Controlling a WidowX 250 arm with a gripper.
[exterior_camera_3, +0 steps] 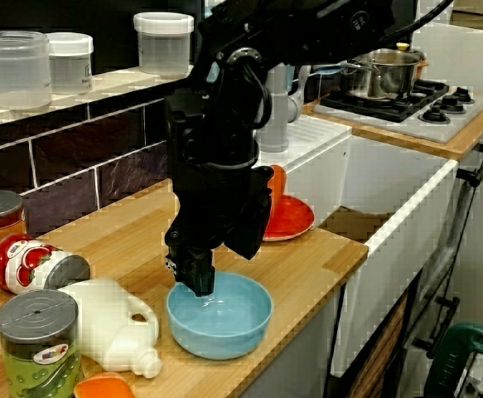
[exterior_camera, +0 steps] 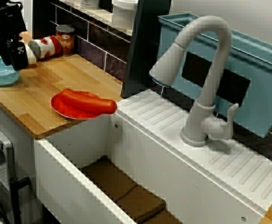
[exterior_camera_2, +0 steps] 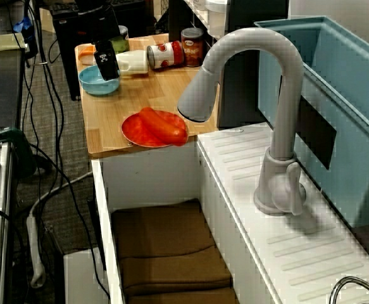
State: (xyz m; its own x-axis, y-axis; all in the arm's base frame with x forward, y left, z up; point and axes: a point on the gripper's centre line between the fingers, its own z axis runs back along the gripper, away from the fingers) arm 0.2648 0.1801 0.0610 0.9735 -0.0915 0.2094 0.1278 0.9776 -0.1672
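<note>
My black gripper (exterior_camera_3: pixel 198 280) hangs with one fingertip dipped just inside and the other outside a light blue bowl (exterior_camera_3: pixel 224 319) on the wooden counter (exterior_camera_3: pixel 307 265). The fingers are wide open with nothing held between them. In the view over the sink, the gripper (exterior_camera: pixel 14 59) is at the far left above the bowl (exterior_camera: pixel 0 74). The view along the sink shows the gripper (exterior_camera_2: pixel 108 68) over the bowl's (exterior_camera_2: pixel 97 83) far side. A red pepper (exterior_camera: pixel 91 101) lies on a red plate (exterior_camera: pixel 61 108) near the counter's sink end.
A white jug (exterior_camera_3: pixel 113 319) lies on its side beside the bowl, with a green-labelled can (exterior_camera_3: pixel 36 332) and a tipped red can (exterior_camera_3: pixel 34 264) nearby. The grey faucet (exterior_camera: pixel 205 70), sink basin with brown cloths (exterior_camera: pixel 122 191) and blue rack (exterior_camera: pixel 261 70) lie past the plate.
</note>
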